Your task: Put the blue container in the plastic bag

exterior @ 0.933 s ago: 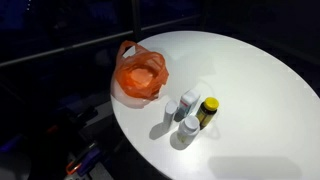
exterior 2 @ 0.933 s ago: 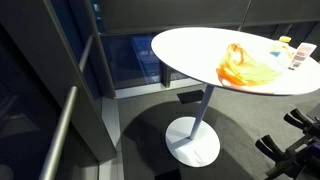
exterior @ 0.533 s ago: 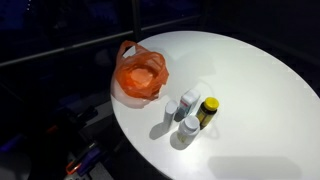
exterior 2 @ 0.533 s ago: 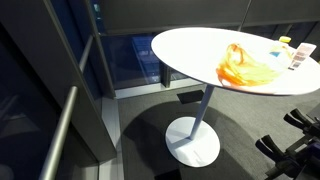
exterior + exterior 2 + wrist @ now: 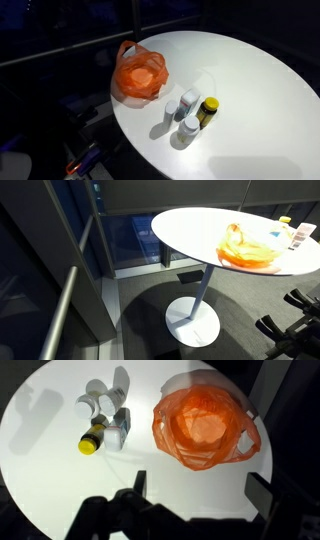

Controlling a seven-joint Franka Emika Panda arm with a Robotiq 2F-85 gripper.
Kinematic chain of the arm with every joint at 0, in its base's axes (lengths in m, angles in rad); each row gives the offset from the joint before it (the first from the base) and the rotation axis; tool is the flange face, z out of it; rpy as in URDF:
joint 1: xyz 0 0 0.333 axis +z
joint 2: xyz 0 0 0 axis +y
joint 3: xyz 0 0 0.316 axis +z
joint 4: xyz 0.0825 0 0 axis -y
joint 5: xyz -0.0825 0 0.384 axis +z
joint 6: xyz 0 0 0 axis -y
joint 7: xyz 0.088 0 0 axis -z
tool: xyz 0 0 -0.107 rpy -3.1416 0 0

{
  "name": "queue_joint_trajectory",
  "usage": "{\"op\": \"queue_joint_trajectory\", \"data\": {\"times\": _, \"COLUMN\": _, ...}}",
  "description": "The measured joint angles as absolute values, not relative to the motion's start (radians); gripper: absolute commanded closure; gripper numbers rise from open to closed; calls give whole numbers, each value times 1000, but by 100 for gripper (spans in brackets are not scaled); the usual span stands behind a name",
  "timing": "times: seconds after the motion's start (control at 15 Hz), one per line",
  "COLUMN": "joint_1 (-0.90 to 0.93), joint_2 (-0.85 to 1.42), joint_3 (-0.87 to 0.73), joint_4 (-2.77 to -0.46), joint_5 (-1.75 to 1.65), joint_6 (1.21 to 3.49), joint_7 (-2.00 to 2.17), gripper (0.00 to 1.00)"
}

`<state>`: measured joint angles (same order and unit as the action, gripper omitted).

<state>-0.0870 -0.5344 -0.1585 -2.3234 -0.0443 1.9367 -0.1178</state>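
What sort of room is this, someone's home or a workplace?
Probably an office or meeting corner, though it is dim. A round white pedestal table stands on dark grey carpet, with glass wall panels behind it and a piece of black equipment with handlebar-like grips nearby.

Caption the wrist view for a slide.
Open gripper above a white table: orange plastic bag beside a cluster of small bottles.

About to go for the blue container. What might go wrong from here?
1. The blue container stands close among the yellow-capped bottle and white bottles; the open gripper may knock them over or grab a neighbour.
2. The orange bag is limp, so the container may catch its rim.
3. In both exterior views the bag sits near the table edge; a push might slide it off.
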Motion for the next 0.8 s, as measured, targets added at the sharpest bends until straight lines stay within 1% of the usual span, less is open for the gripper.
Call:
{"op": "queue_joint_trajectory", "data": {"times": 0.4, "joint_1": -114, "joint_2": -364, "joint_3": -149, "joint_4": -2218, "joint_5": -62, "joint_6": 1915, "joint_7": -92, "gripper": 0}}
{"op": "queue_joint_trajectory", "data": {"times": 0.8, "joint_1": -141, "joint_2": -179, "joint_3": -157, "joint_4": -2145, "joint_5": -149, "joint_6": 1915, "joint_7": -92, "gripper": 0}}
